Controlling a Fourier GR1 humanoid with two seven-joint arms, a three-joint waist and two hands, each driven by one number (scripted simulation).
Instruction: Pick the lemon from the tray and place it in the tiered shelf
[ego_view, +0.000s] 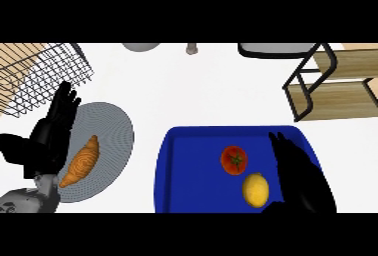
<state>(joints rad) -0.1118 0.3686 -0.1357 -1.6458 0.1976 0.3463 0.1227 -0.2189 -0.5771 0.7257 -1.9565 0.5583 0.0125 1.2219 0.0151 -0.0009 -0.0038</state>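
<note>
A yellow lemon (256, 189) lies on the blue tray (192, 165), near its front right. A red tomato (235, 159) sits just behind the lemon. My right hand (301, 175) is over the tray's right side, right beside the lemon, fingers straight and pointing away from me; it holds nothing. The tiered shelf (336, 82), black frame with wooden boards, stands at the back right. My left hand (52, 130) rests open at the left edge, fingers up.
A grey plate (111, 125) with a croissant (81, 162) lies left of the tray. A black wire rack (44, 70) stands at the back left. A grey bowl edge (142, 46) and a dark-rimmed dish (275, 49) show at the back.
</note>
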